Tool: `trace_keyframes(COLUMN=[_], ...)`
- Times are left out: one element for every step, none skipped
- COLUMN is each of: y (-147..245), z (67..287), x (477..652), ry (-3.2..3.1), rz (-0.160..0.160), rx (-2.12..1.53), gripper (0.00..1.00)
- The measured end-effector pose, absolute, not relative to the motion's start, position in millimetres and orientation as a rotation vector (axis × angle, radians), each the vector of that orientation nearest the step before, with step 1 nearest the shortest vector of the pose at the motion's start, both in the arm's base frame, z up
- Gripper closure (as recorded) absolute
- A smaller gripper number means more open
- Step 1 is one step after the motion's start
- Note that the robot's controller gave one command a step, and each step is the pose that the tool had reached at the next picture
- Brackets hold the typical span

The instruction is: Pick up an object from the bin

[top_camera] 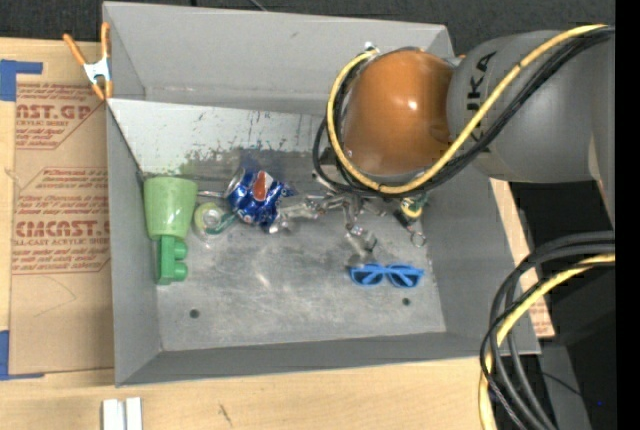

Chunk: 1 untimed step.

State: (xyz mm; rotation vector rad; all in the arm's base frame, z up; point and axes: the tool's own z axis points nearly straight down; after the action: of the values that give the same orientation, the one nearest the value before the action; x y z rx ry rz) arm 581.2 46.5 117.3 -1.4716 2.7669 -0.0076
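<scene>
The gripper [368,216] is hovering low at the right of the bin [280,48]; wide or narrow, I cannot tell. The blue sunglasses [386,274] are lying just nearer, so centring over their bridge, clear of the crumpled blue can [257,197] leftward, seems wise.

Front-centre bin floor [270,303] free; green cup [168,203], crushed blue can [255,198] crowd left-mid; blue sunglasses [386,274] obstruct rt front.

The smooth grey metal arm [550,123] bears black block lettering [478,86] near its wrist. A glossy orange dome cover [395,113] caps the wrist, ringed by yellow and black cables [334,123]; more such cables loop at the near right.
</scene>
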Motion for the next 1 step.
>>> trace_keyframes(y=[47.2], z=[118.3], x=[537.0], ry=[2.756], rz=[0.005], rx=[-1.509], gripper=[0.0])
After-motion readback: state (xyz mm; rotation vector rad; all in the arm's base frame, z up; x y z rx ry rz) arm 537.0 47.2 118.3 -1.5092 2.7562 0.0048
